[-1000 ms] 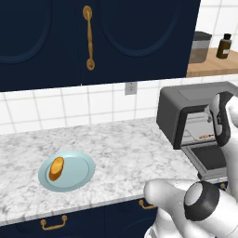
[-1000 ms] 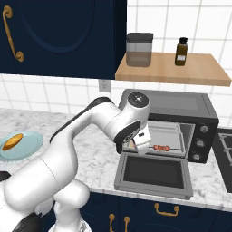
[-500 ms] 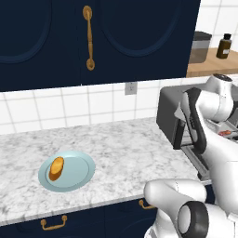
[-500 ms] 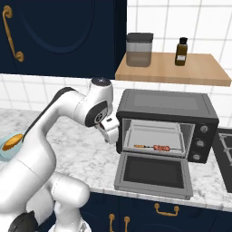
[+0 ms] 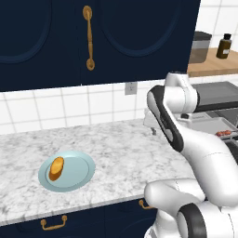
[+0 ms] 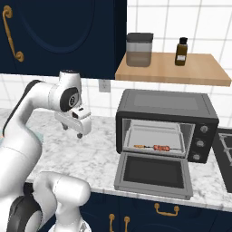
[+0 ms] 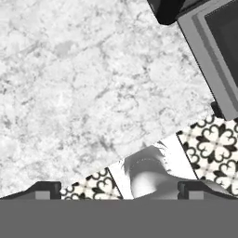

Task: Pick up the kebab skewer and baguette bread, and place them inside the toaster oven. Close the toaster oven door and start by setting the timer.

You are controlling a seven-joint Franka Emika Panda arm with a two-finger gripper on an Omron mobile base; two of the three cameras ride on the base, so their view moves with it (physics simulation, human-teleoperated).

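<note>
Now that I've swung the tool (image 6: 80, 132) away from the oven (image 6: 165, 124) — jaws wide, empty — the skewer (image 6: 153, 147) sits inside; the baguette (image 5: 56, 168) comes next.

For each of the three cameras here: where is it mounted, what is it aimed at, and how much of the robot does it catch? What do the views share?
Left base view: behind the arm, to its left, looking down on the counter, plate and baguette; the arm crosses at right.
Right base view: behind-right, facing the open toaster oven with the skewer inside; the arm rises at left, tool open and empty.
Hand view: on the hand, looking down at the counter, the oven door at upper right; fingertips at the bottom.
Shared: counter and toaster oven.
</note>
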